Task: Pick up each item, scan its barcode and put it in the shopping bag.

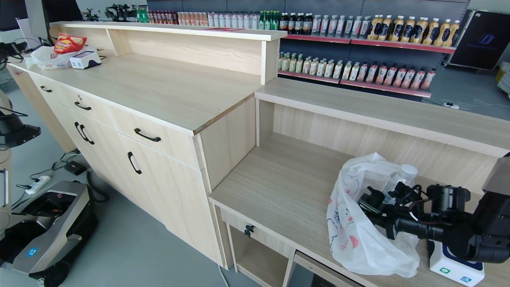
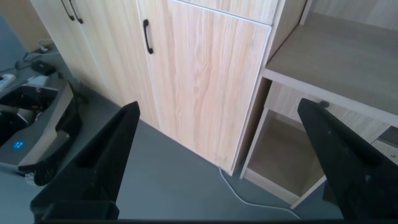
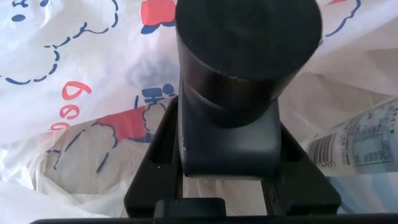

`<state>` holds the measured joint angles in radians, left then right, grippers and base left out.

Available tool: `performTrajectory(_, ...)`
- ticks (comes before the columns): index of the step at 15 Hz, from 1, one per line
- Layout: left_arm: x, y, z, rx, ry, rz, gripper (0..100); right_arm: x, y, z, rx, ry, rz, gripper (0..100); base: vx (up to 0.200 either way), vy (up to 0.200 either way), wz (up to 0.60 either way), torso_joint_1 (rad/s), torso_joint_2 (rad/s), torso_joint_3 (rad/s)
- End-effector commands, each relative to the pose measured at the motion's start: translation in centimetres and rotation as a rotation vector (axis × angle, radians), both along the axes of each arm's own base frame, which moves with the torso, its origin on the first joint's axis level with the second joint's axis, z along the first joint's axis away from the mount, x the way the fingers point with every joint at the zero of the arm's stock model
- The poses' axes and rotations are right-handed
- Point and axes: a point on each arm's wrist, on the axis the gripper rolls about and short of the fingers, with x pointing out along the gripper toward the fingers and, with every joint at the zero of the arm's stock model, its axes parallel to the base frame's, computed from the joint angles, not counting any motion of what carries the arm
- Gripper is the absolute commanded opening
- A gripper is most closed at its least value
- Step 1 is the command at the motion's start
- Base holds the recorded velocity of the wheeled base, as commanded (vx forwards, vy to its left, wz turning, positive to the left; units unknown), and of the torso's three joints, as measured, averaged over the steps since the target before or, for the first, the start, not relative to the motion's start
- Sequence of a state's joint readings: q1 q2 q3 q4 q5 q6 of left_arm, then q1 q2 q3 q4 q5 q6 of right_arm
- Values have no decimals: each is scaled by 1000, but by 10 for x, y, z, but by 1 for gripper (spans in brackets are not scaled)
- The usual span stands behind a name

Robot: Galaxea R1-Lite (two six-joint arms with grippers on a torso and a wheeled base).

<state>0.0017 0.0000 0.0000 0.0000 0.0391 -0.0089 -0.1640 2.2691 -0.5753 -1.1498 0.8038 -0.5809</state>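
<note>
Right gripper (image 1: 370, 207), head view, sits inside the mouth of the shopping bag (image 1: 358, 243); it is partly closed on something it is holding. Clear bottle (image 1: 404, 174) stands within the bag. White scanner (image 1: 454, 271) rests just beside the bag. Left wrist view: left gripper (image 2: 217, 168) spread wide, holding nothing, well apart from the bag. Right wrist view: labelled bottle lies against the bag's printed plastic.
</note>
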Motion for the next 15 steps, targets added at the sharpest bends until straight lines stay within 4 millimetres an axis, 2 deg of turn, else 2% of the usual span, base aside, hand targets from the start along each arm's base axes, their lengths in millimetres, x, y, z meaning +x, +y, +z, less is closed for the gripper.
performTrajectory(1, 0, 0, 0, 0, 0, 1, 100, 0, 0, -4, 2, 12, 2, 0, 0, 0, 0, 0, 0, 0)
performTrajectory(5, 0, 0, 0, 0, 0, 1, 100, 2, 1, -3, 1, 6, 5, 0, 0, 0, 0, 0, 0, 0)
performTrajectory(6, 0, 0, 0, 0, 0, 1, 100, 2, 1, -3, 0, 5, 5, 100, 0, 0, 0, 0, 0, 0)
performTrajectory(9, 0, 0, 0, 0, 0, 1, 100, -3, 2, -1, 4, 17, 4, 100, 0, 0, 0, 0, 0, 0)
performTrajectory(12, 0, 0, 0, 0, 0, 1, 100, -6, 2, 17, 15, 5, -5, 100, 0, 0, 0, 0, 0, 0)
performTrajectory(13, 0, 0, 0, 0, 0, 1, 100, -12, 0, 36, 12, -6, -14, 100, 0, 0, 0, 0, 0, 0)
performTrajectory(14, 0, 0, 0, 0, 0, 1, 100, -16, -2, 45, 14, -9, -19, 100, 0, 0, 0, 0, 0, 0)
performTrajectory(15, 0, 0, 0, 0, 0, 1, 100, -27, -3, 70, 16, -3, -31, 100, 0, 0, 0, 0, 0, 0)
